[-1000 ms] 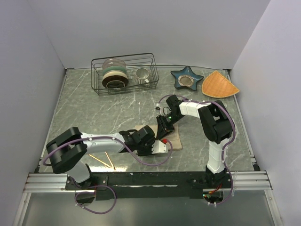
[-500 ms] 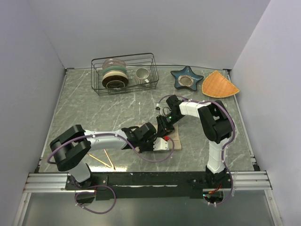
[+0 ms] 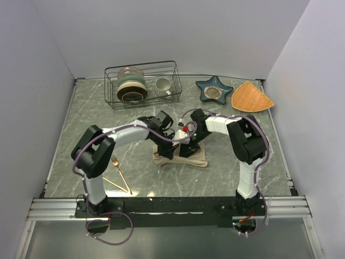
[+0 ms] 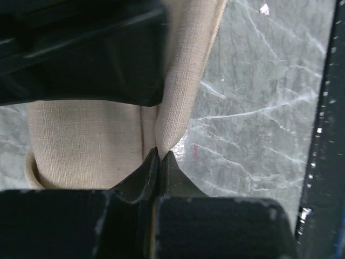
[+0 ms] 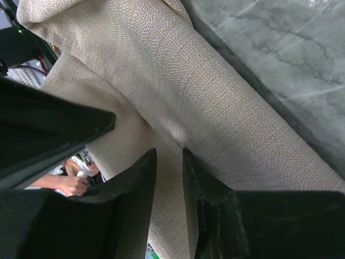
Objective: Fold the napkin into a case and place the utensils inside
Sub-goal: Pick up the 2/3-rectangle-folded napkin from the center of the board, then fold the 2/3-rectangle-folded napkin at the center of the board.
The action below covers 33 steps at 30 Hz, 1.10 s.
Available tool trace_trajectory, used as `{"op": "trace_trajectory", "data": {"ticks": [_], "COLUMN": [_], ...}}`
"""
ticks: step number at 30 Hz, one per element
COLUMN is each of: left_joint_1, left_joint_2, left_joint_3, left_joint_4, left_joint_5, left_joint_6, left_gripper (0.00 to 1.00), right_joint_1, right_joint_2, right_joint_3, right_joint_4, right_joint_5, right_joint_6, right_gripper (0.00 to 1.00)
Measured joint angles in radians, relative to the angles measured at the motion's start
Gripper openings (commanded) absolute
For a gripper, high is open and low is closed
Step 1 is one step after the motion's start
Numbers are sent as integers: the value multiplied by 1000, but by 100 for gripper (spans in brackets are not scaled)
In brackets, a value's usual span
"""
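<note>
The beige napkin (image 3: pixel 186 160) lies bunched in the middle of the table. My left gripper (image 3: pixel 171 148) reaches in from the left and is shut on a raised fold of the napkin (image 4: pixel 180 91); the jaws meet at the fold (image 4: pixel 159 155). My right gripper (image 3: pixel 190 148) comes down on the same cloth from the far right. Its fingers (image 5: pixel 141 181) stand a little apart, with the napkin (image 5: pixel 215 102) creased up into the narrow gap (image 5: pixel 169 164). The gold fork (image 3: pixel 118 168) and the thin gold spoon (image 3: pixel 114 183) lie near the front left, away from both grippers.
A wire rack (image 3: pixel 143 83) with bowls and a mug stands at the back. To its right are a blue star-shaped dish (image 3: pixel 214 89) and an orange woven mat (image 3: pixel 252 97). The left arm's elbow (image 3: pixel 94 154) stands just beside the fork.
The left gripper has shut on a fold of the napkin and is now a little farther back. The napkin is now more bunched. The right gripper stayed on the cloth.
</note>
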Motion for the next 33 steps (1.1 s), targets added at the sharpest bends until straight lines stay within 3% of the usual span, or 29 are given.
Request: {"op": "trace_trajectory", "data": {"ticks": [9, 14, 18, 26, 33], "left_joint_1": [95, 127, 141, 154, 167], "left_joint_2": [188, 266, 297, 339, 388], "left_joint_3": [183, 214, 236, 283, 335], "left_joint_4": [-190, -254, -288, -354, -417], "left_joint_5": [188, 247, 278, 298, 325], "left_joint_6": [43, 66, 77, 96, 103], "left_gripper": [1, 1, 1, 1, 1], "right_joint_1": [-2, -19, -80, -173, -188], "right_joint_2": [-4, -27, -70, -264, -546], "right_joint_3": [7, 32, 39, 10, -153], "right_joint_4": [-14, -71, -117, -145, -60], "right_joint_5": [0, 49, 88, 87, 104], "right_joint_6": [-24, -77, -134, -257, -406], "right_gripper": [41, 51, 66, 79, 90]}}
